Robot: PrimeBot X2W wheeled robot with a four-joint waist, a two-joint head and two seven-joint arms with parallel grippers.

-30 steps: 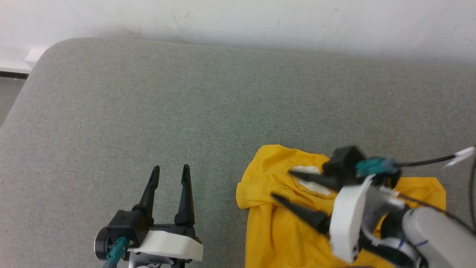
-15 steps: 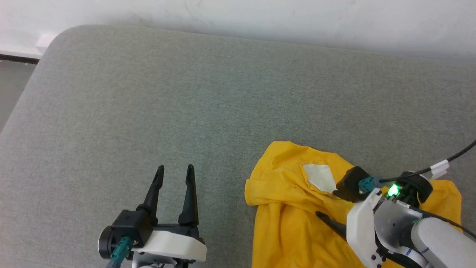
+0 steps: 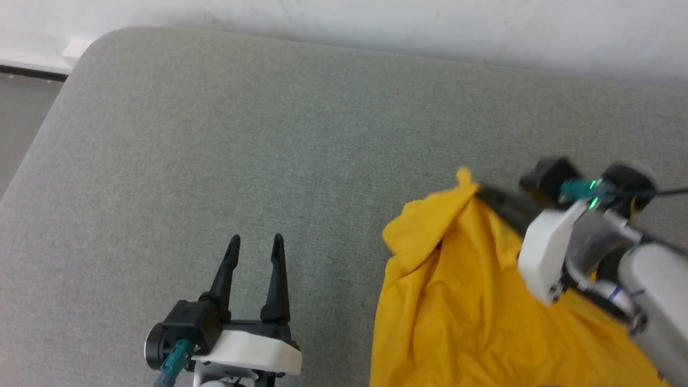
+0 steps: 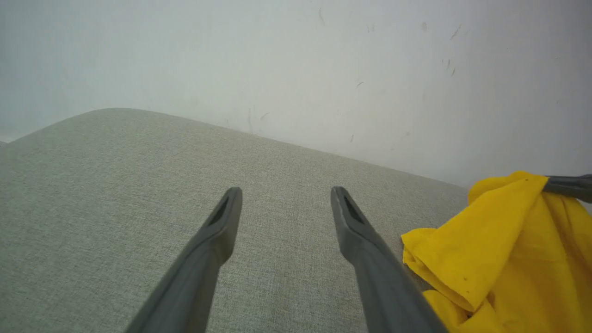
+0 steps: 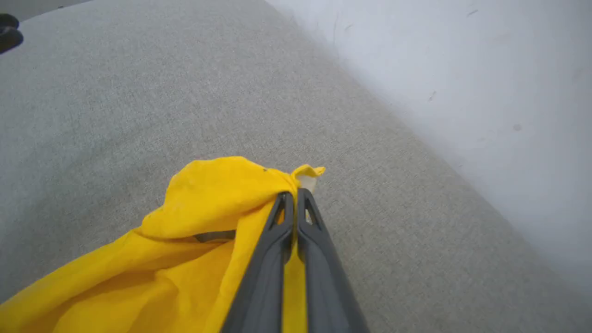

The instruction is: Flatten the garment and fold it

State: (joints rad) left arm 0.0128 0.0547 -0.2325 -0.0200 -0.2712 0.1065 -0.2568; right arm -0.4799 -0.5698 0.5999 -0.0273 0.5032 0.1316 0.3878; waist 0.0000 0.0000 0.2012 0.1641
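The garment (image 3: 467, 306) is a bright yellow T-shirt, bunched and hanging at the lower right of the grey cushion. My right gripper (image 3: 475, 189) is shut on a pinched edge of it and holds that edge up off the surface; in the right wrist view the garment (image 5: 194, 222) drapes down to the left of the closed gripper (image 5: 294, 196). My left gripper (image 3: 255, 244) stands open at the lower left, well apart from the cloth. In the left wrist view the open left gripper (image 4: 284, 196) holds nothing, and the garment (image 4: 504, 249) hangs to its right.
The grey fabric cushion (image 3: 269, 134) spreads wide to the left and behind the shirt. A white wall (image 3: 376, 21) runs along its far edge. The cushion's rounded corner (image 3: 91, 48) is at the upper left, with floor beyond it.
My right gripper went from open over the flat-lying shirt to shut on its edge and lifted it up and away. The head camera shifted slightly. The left gripper stayed put.
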